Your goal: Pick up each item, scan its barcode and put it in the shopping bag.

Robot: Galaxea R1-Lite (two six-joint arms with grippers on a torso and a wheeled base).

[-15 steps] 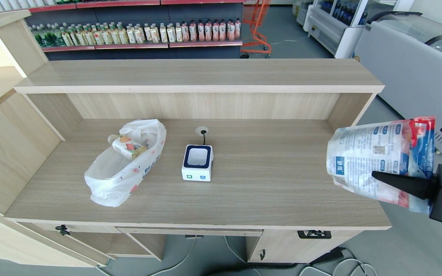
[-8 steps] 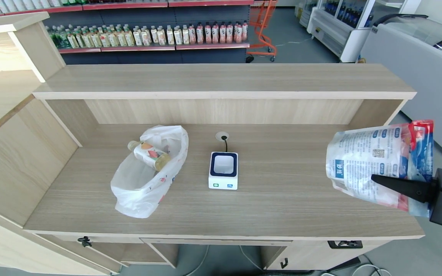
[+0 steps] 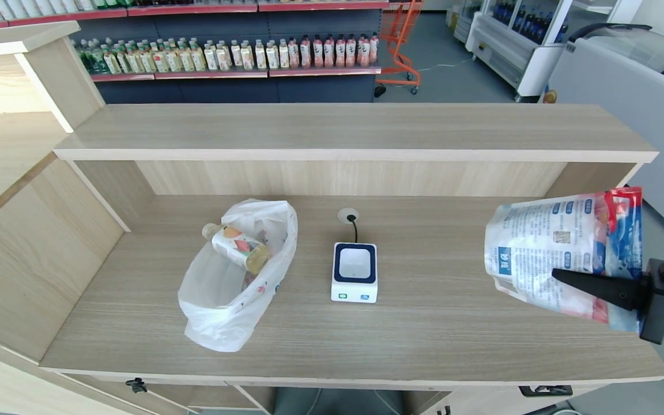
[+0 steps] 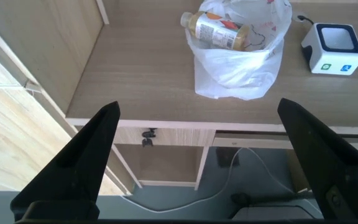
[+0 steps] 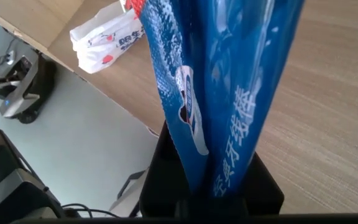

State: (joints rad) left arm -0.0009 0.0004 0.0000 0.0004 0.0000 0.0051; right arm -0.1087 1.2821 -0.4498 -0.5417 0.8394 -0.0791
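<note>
Head view: right gripper (image 3: 575, 280) clamped on a white-and-blue printed plastic pouch (image 3: 551, 245), held in the air over the right end of the light wood counter (image 3: 453, 323), well apart from the white box scanner with a dark-blue-framed window (image 3: 354, 271). To the scanner's left lies a white plastic shopping bag (image 3: 234, 288), mouth open, with a yellowish drink bottle (image 3: 236, 248) lying in it.

Left wrist view: left gripper (image 4: 199, 111) with fingers spread wide, holding nothing, off the counter's front edge, near the bag (image 4: 238, 65).

Right wrist view: pouch (image 5: 222, 93) pinched upright between the fingers, above the counter.
</note>
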